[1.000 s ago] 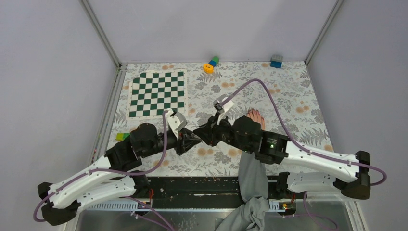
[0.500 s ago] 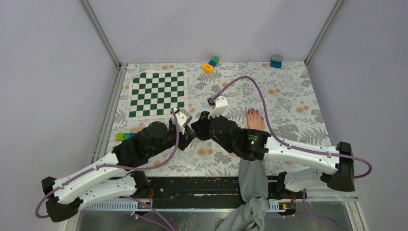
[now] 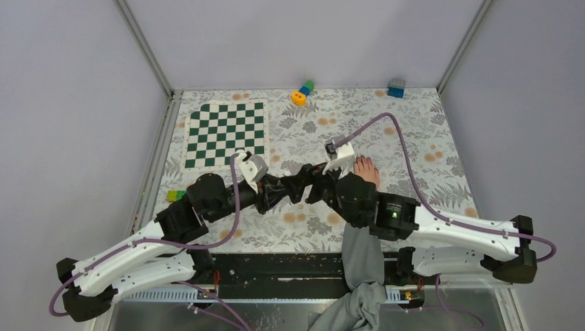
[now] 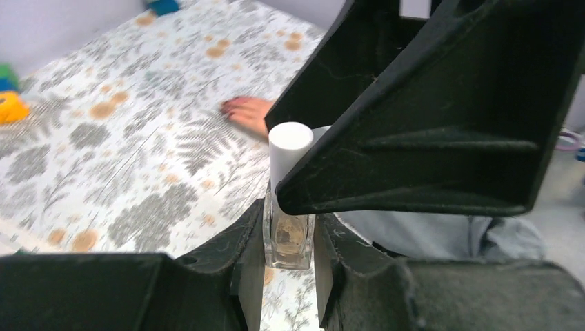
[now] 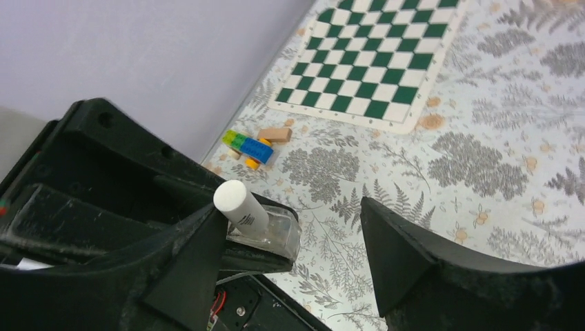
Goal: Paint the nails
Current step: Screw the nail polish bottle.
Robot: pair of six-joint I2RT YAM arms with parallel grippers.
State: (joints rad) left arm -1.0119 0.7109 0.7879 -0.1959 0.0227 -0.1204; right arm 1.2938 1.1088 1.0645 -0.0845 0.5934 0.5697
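Top view: the left gripper (image 3: 295, 186) and right gripper (image 3: 312, 182) are sitting tip to tip mid-table, the nails (image 3: 363, 160) lying at their three o'clock. Left wrist: its jaws are clamping a white-capped glass bottle (image 4: 288, 238). Right wrist: its fingers (image 5: 403, 252) are standing wide, the cap (image 5: 238, 201) between them.

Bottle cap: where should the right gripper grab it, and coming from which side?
Grip the white cap across its round sides, coming in level across its axis from the right. The left gripper clamps the bottle by its glass body, so only the cap stands free.
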